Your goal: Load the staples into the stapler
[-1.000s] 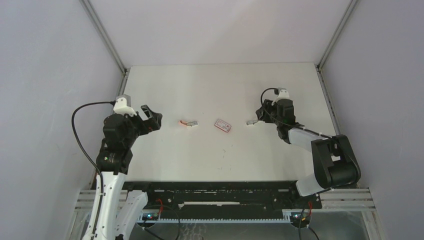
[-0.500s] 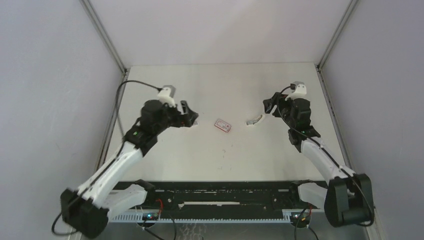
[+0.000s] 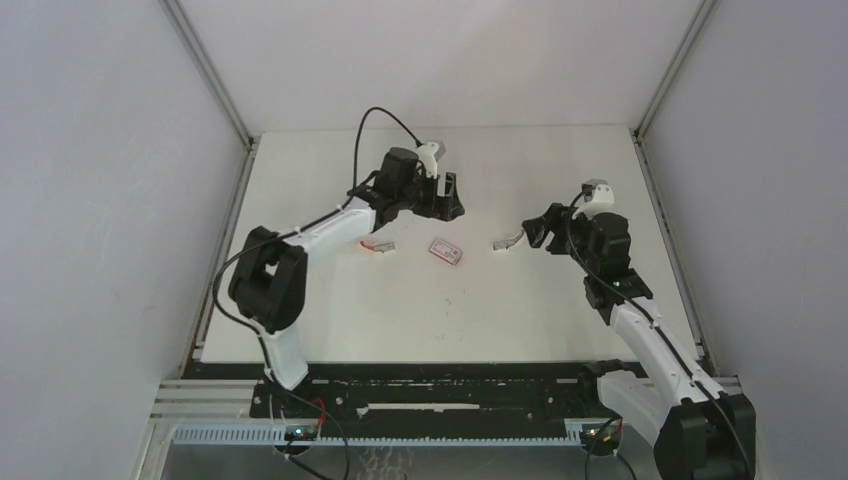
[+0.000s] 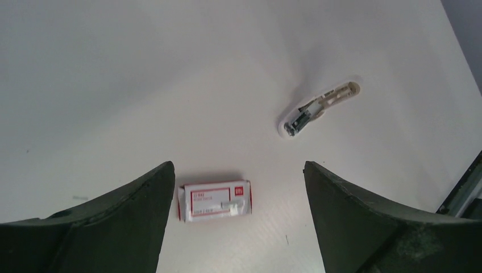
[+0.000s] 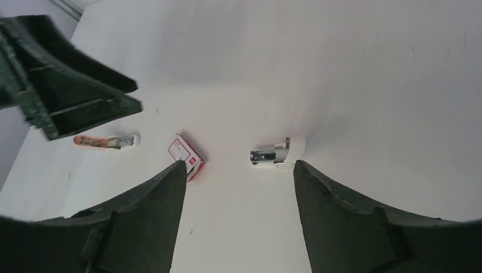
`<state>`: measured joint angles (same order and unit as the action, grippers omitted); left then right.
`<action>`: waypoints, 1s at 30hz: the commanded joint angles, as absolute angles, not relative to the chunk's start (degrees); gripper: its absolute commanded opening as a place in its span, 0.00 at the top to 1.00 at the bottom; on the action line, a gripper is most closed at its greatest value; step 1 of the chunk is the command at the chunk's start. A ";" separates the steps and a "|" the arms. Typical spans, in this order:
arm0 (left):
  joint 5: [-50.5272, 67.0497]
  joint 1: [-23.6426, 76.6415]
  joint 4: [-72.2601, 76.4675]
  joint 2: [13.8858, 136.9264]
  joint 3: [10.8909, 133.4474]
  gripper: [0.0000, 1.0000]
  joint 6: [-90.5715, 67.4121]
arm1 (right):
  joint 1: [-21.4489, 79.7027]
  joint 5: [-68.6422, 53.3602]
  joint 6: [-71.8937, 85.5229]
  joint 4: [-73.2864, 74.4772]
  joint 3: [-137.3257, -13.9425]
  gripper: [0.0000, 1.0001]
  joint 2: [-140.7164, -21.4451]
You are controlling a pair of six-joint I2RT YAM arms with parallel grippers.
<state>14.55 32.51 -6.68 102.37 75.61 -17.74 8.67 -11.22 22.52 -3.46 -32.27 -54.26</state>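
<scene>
The staples are a small flat pink-red box with a white label [image 3: 446,250], lying flat mid-table; it also shows in the left wrist view [image 4: 214,201] and the right wrist view [image 5: 186,156]. A small white stapler piece with a metal channel [image 3: 507,241] lies to its right, and shows in both wrist views [image 4: 318,108] [image 5: 277,153]. My left gripper [image 3: 447,205] is open and empty, hovering behind and above the box [image 4: 237,166]. My right gripper [image 3: 536,232] is open and empty, just right of the white piece [image 5: 239,164].
A tiny pink-and-white clip-like thing [image 3: 378,247] lies left of the box, also in the right wrist view [image 5: 105,141]. The white table [image 3: 450,320] is walled by grey panels at the left, right and back.
My left arm has swung from the far left edge across to above the box. My right gripper has risen just to the right of the white piece. Nothing on the table moved.
</scene>
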 commanded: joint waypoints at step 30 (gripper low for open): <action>23.57 32.87 -6.25 116.28 79.51 0.15 -16.46 | 11.59 -10.99 22.91 0.19 -32.59 0.33 -52.64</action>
